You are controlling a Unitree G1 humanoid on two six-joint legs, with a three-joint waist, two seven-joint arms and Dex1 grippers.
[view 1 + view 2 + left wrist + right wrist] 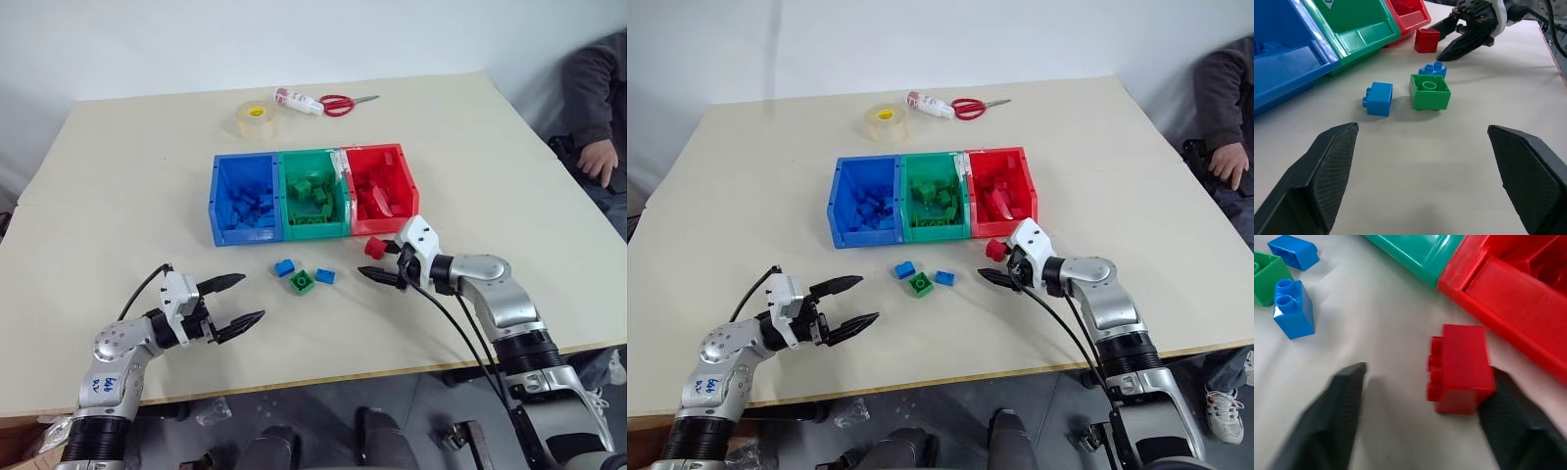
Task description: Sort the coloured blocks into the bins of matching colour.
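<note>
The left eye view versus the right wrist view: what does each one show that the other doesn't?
Left eye view alone: the whole table, the blue bin, tape roll, scissors, a glue bottle, a person's hand and the open left gripper.
Right wrist view alone: the studs on the red block's side.
Both: the red block, red bin, green bin, green block, two blue blocks, and the right gripper.

We are seeing the bins (933, 196) sitting mid-table, blue, green and red, with blocks lying inside. The right gripper (996, 264) is straddling a red block (995, 250) before the red bin. Two blue blocks (905, 269) and a green block (920, 284) are lying nearby. The left gripper (857, 304) is gaping wide.
</note>
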